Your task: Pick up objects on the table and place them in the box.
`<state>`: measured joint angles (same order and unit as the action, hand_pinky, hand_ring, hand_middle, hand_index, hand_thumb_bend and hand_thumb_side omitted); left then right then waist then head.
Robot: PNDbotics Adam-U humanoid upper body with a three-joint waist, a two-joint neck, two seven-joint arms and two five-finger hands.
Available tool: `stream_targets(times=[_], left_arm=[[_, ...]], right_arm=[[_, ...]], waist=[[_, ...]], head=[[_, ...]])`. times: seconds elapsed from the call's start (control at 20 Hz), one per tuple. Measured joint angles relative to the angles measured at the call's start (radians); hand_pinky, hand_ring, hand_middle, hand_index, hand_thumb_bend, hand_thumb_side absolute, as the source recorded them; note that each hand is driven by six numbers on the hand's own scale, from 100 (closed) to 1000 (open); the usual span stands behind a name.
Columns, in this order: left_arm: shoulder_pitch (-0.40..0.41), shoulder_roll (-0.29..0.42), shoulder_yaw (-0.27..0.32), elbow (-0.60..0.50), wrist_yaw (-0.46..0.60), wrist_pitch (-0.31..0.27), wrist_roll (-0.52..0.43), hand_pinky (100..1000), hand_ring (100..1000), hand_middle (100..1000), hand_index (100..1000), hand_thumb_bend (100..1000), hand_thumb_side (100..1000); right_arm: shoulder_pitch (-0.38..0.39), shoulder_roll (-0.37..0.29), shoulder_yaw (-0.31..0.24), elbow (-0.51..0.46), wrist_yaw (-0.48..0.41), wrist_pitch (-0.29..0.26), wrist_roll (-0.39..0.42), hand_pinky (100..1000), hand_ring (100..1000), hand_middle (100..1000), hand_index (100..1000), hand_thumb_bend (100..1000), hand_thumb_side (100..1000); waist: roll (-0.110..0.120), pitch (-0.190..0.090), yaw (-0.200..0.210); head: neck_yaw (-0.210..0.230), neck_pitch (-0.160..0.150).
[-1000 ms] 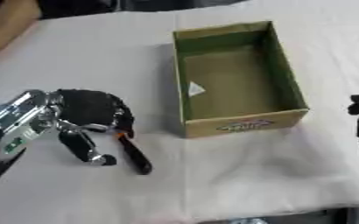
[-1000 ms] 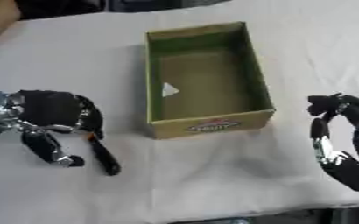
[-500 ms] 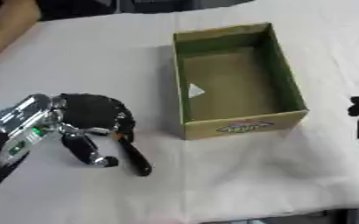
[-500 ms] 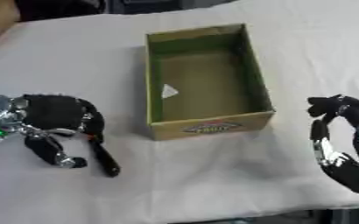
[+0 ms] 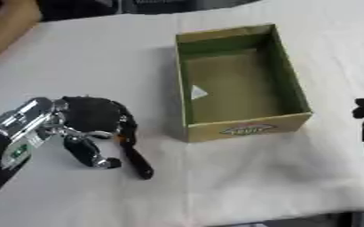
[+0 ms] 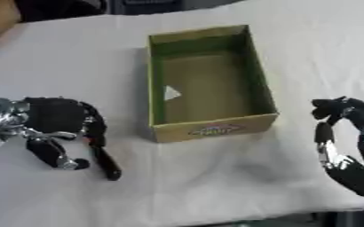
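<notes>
1. The left hand [image 5: 88,117] sits at the lower left of the frame, its fingers curled down toward the white cloth.
2. A dark, elongated object [image 5: 135,158] with a small orange patch near its top lies under and just right of those fingers, its lower end pointing toward the bottom of the frame; what it is cannot be made out.
3. The fingers of the left hand are bent around the upper part of this object but are not yet grasping it, while the thumb [image 5: 88,153] reaches down beside it.
4. The right hand [image 6: 344,137] shows at the right edge of the frame, lower half, fingers up and curled inward at the tips, grasping nothing.
5. The box [image 6: 267,97] stands in the upper middle of the frame, open at the top, with green inner walls and a tan outer face bearing a small label.
6. A small white triangular scrap [image 6: 171,93] lies inside the box near its left wall.
7. The table [image 5: 247,186] is covered with a white cloth, and the box is well apart from the dark object.
</notes>
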<state>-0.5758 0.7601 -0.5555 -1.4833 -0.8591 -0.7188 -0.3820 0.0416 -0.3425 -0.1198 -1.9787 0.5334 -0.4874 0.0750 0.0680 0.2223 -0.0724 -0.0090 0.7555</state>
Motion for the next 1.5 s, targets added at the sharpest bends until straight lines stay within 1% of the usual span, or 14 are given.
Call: stream_targets(times=[0.1, 0.15, 0.2, 0.25, 0.45, 0.5, 0.65, 0.75, 0.9, 1.05, 1.1, 1.25, 1.35, 1.5], left_arm=[[0.0, -0.001, 0.0, 0.0, 0.0, 0.0, 0.0, 701, 673, 614, 741, 420, 465], [0.0, -0.001, 0.0, 0.001, -0.001, 0.0, 0.0, 707, 678, 615, 742, 422, 467], [0.0, -0.001, 0.0, 0.001, -0.001, 0.0, 0.0, 686, 656, 612, 740, 415, 463], [0.0, -0.001, 0.0, 0.002, -0.001, -0.001, 0.001, 688, 658, 612, 740, 415, 464], [-0.001, -0.001, 0.0, 0.002, -0.001, 0.0, 0.0, 644, 619, 607, 743, 420, 443], [-0.001, -0.001, 0.0, 0.002, -0.001, 0.0, 0.0, 635, 614, 606, 743, 410, 426], [-0.001, -0.001, 0.001, 0.003, -0.001, 0.001, -0.001, 599, 593, 602, 741, 318, 327], [-0.001, -0.001, 0.002, 0.004, -0.001, 0.002, -0.002, 580, 579, 598, 739, 272, 270], [-0.001, -0.007, 0.005, 0.005, -0.003, 0.005, -0.005, 539, 547, 583, 731, 223, 218], [-0.002, -0.009, 0.006, 0.005, -0.005, 0.007, -0.007, 497, 517, 568, 722, 204, 193], [-0.002, -0.009, 0.006, 0.005, -0.005, 0.008, -0.008, 477, 502, 562, 720, 201, 188], [-0.002, -0.01, 0.006, 0.006, -0.005, 0.01, -0.01, 459, 484, 549, 715, 205, 194], [-0.002, -0.01, 0.006, 0.01, -0.002, 0.012, -0.012, 466, 489, 551, 717, 242, 226], [-0.006, -0.01, 0.006, 0.012, 0.0, 0.018, -0.018, 483, 503, 561, 725, 330, 295]], right_arm=[[0.0, 0.0, 0.0, 0.0, 0.0, 0.0, 0.0, 421, 561, 570, 780, 100, 752], [0.0, 0.0, 0.0, 0.0, 0.0, 0.0, 0.0, 421, 561, 570, 780, 100, 752], [0.0, 0.0, 0.0, 0.0, 0.0, 0.0, 0.0, 421, 561, 570, 780, 100, 752], [0.0, 0.0, 0.0, 0.0, 0.0, 0.0, 0.0, 420, 561, 570, 780, 100, 752], [0.0, 0.0, 0.0, 0.0, 0.0, 0.0, 0.0, 420, 560, 570, 780, 100, 752], [0.0, 0.0, 0.0, 0.0, 0.0, 0.0, 0.0, 420, 560, 570, 780, 100, 752], [0.0, 0.0, 0.0, 0.0, 0.0, 0.0, 0.0, 420, 560, 570, 780, 100, 752], [0.0, 0.0, 0.0, 0.0, 0.0, 0.0, 0.0, 420, 560, 570, 780, 100, 752], [0.0, 0.0, 0.0, 0.0, 0.0, 0.0, 0.0, 420, 560, 570, 780, 100, 752], [0.0, 0.0, 0.0, 0.0, 0.0, 0.0, -0.001, 420, 560, 570, 780, 100, 752], [0.0, 0.0, 0.0, 0.0, 0.0, 0.0, -0.001, 420, 560, 570, 780, 100, 752], [0.0, 0.0, 0.0, 0.0, 0.0, 0.0, -0.001, 420, 560, 570, 780, 100, 752], [0.0, 0.0, 0.0, 0.0, 0.0, 0.0, -0.001, 420, 560, 570, 780, 100, 752], [0.0, 0.0, 0.0, 0.0, 0.0, 0.0, -0.001, 420, 560, 570, 780, 100, 752]], waist=[[0.0, 0.0, 0.0], [0.0, 0.0, 0.0], [0.0, 0.0, 0.0], [0.0, 0.0, 0.0], [0.0, 0.0, 0.0], [0.0, 0.0, 0.0], [0.0, 0.0, 0.0], [0.0, 0.0, 0.0], [0.0, 0.0, 0.0], [0.0, 0.0, 0.0], [0.0, 0.0, 0.0], [0.0, 0.0, 0.0], [0.0, 0.0, 0.0], [0.0, 0.0, -0.001]], head=[[0.0, 0.0], [0.0, 0.0], [0.0, -0.001], [0.0, -0.001], [0.0, -0.001], [0.0, -0.001], [0.0, -0.005], [0.0, -0.008], [-0.001, -0.008], [-0.001, -0.008], [-0.001, -0.008], [-0.001, -0.008], [-0.001, -0.008], [-0.001, -0.008]])
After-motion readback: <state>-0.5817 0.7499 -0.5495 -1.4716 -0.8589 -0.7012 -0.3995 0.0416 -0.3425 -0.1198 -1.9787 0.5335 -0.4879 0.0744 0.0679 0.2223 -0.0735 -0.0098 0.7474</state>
